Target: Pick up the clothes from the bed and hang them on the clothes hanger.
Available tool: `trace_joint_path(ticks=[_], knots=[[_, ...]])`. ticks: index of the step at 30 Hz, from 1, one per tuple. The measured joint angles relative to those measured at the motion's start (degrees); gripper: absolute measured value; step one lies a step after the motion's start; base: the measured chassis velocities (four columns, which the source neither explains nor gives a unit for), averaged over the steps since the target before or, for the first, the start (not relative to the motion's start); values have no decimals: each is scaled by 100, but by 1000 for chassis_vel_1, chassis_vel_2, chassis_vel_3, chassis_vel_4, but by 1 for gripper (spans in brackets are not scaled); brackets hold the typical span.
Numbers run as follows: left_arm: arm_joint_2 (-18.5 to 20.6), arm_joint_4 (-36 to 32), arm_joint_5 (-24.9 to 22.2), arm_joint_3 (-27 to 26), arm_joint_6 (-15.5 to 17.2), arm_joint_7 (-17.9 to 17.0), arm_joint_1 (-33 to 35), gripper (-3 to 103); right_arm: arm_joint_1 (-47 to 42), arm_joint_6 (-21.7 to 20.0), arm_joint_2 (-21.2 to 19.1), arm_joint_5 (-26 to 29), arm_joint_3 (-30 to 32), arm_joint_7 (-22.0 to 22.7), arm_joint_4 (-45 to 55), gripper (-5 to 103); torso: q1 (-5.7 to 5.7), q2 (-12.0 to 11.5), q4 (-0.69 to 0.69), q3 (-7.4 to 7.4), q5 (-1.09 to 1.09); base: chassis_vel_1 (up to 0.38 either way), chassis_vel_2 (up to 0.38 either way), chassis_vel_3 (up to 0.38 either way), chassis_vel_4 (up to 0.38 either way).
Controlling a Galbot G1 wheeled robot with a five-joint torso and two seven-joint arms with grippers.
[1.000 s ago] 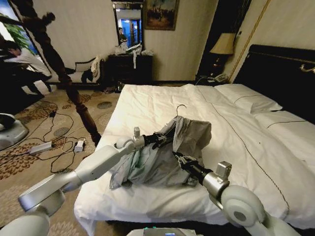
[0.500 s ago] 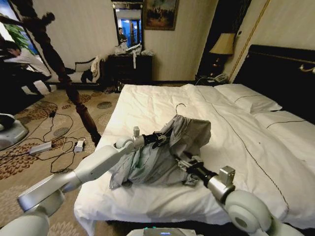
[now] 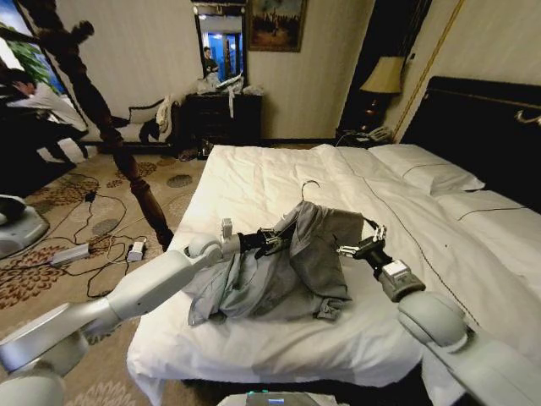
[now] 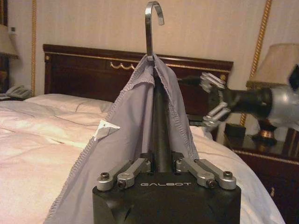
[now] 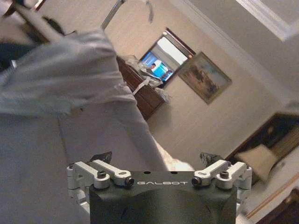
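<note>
The clothes (image 3: 287,279), a light grey shirt, lie heaped near the foot of the bed (image 3: 254,178), with their upper part draped over the clothes hanger (image 4: 159,116). The hanger's wire hook (image 3: 309,184) sticks up above the fabric. My left gripper (image 3: 272,241) is shut on the hanger's dark bar at the shirt's left side; up close, the left gripper (image 4: 161,163) has grey cloth (image 4: 126,135) falling on both sides of it. My right gripper (image 3: 362,243) hovers open just right of the shirt and touches nothing. From its own wrist, the right gripper (image 5: 155,157) faces the shirt (image 5: 60,79).
White pillows (image 3: 423,173) and a dark headboard (image 3: 482,127) lie to the right. A tall dark wooden coat stand (image 3: 127,161) leans left of the bed, above cables and a power strip (image 3: 72,252) on the carpet. A dresser (image 3: 224,118) stands at the far wall.
My right gripper has come out of the shirt's near fold and swung up to its right side, fingers open. The left gripper and hanger have barely moved. The shirt has slumped a little.
</note>
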Motion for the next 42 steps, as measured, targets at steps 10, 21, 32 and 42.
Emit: trace_joint_path(ticks=[10, 21, 32, 42], knots=[[157, -292, 111, 27, 16, 42, 0, 17, 156, 17, -312, -831, -119, -309, -360, 100, 0, 0, -1, 0, 0, 0, 0, 0, 0], [259, -481, 203, 102, 20, 73, -9, 17, 187, -342, -549, -1436, -140, -475, -491, 101, 0, 0, -2, 0, 1, 0, 0, 0, 0], [401, -661, 272, 132, 20, 90, 22, 17, 119, -288, -787, -2316, -139, -844, -519, 84, 0, 0, -1, 0, 0, 0, 0, 0, 0], [465, -747, 280, 116, 16, 92, 35, 17, 121, -151, -784, -2645, -155, -903, -587, 51, 0, 0, -1, 0, -1, 0, 0, 0, 0]])
